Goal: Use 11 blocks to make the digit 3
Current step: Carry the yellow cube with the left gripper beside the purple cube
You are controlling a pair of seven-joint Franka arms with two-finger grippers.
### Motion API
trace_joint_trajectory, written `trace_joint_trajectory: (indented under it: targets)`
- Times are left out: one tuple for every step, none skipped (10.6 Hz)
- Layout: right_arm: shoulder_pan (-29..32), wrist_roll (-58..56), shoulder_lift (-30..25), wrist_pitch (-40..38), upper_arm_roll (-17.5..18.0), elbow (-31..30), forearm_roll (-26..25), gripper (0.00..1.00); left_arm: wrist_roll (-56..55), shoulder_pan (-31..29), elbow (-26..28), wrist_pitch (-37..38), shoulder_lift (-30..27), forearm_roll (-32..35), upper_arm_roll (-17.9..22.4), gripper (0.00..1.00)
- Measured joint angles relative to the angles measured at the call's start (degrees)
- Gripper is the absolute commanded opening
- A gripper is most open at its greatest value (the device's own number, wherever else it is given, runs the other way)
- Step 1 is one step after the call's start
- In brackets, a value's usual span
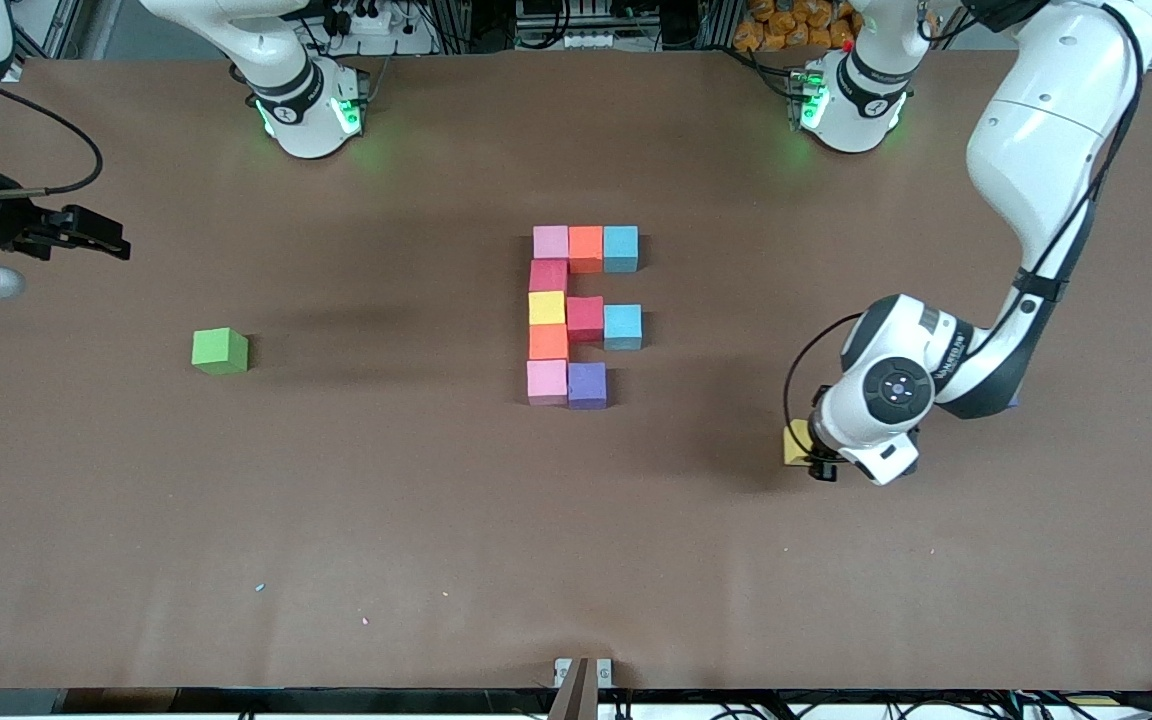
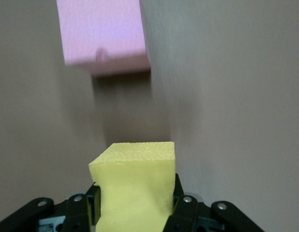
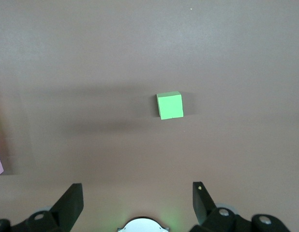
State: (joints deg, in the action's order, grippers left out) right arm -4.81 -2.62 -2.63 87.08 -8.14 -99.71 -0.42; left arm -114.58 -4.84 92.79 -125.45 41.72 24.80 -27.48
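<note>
Yellow block (image 1: 796,443): nearest the front camera, low at the table toward the left arm's end, clamped between the closed fingers of the left gripper (image 2: 135,205).

Digit 3 (image 1: 581,315): unfinished figure of ten touching blocks at mid-table, well apart from the left gripper, toward the right arm's end from it.

Right gripper (image 3: 137,205): waiting, fingers spread wide, empty, up over the table's end.

Green cube (image 1: 220,351): alone on the table (image 1: 436,540), below the right gripper.

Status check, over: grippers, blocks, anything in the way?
Left gripper shut on yellow block. Right gripper open, waiting above green cube. Digit one block short. Path clear.
</note>
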Motion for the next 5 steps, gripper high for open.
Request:
trace_joint_trajectory:
  targets:
    - [0.0, 0.0, 0.0, 0.0, 0.0, 0.0, 0.0, 1.00, -1.1, 1.7, -0.7, 0.1, -0.1, -0.9, -0.1, 0.17]
    - [-0.1, 0.0, 0.0, 0.0, 0.0, 0.0, 0.0, 1.00, -2.3, 3.5, -1.3, 0.2, -0.1, -1.3, -0.1, 0.17]
    - [-0.1, 0.0, 0.0, 0.0, 0.0, 0.0, 0.0, 1.00, -3.7, 5.4, -1.7, 0.3, -0.1, -1.4, -0.1, 0.17]
    - [-0.1, 0.0, 0.1, 0.0, 0.0, 0.0, 0.0, 1.00, -5.6, 7.4, -1.9, 0.3, -0.1, -1.5, -0.1, 0.17]
    - [-0.1, 0.0, 0.1, 0.0, 0.0, 0.0, 0.0, 1.00, -7.9, 9.2, -2.0, 0.4, -0.1, -1.5, -0.1, 0.17]
